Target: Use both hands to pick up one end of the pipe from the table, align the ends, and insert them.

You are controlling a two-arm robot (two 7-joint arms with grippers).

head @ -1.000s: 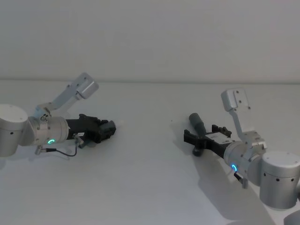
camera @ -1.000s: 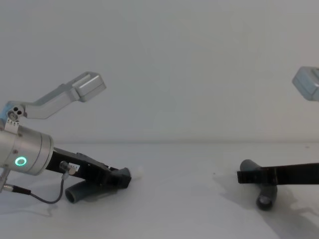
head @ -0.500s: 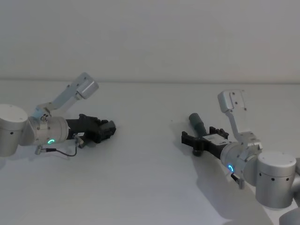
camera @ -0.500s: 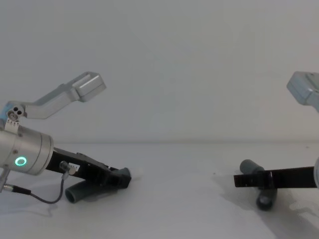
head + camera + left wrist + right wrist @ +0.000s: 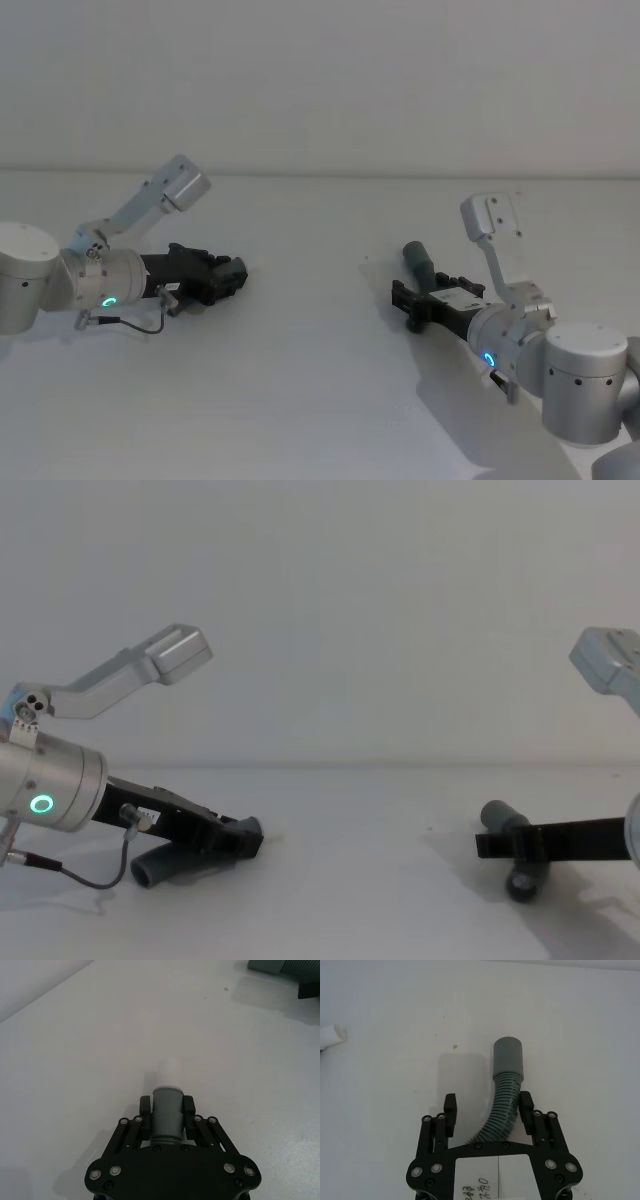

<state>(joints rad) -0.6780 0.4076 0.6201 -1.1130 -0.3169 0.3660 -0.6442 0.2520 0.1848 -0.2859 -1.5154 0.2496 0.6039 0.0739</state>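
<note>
- Currently the table (image 5: 300, 390) is lying flat, white and slightly glossy under both pincers, with a plain pale wall (image 5: 320, 80) running behind it. Nothing else is sitting near either one.
- Left gripper (image 5: 167, 1106) is clamping the spigot piece (image 5: 167, 1125) by its grey collar, low over the table. The white spigot tip (image 5: 169, 1072) is sticking straight out ahead of its fingers.
- Right gripper (image 5: 488, 1102) is sitting spread, jaws straddling the corrugated run of the socket piece (image 5: 501, 1117). The hose is hugging one finger with a gap showing at the other, so by my read it isn't gripping yet.
- Socket piece is lying on the table, its long axis running forward out of the right gripper and curving, with the socket cuff (image 5: 508, 1057) just beyond the fingertips.
- Key relation: the cuff mouth is facing ahead of the right gripper, while the spigot tip is sitting well apart, off to that gripper's side. The axes aren't lining up.
- Judgement: the right gripper is nearer the socket piece, so the next move is calling for closing, lifting, then swinging the cuff round toward the tip.
</note>
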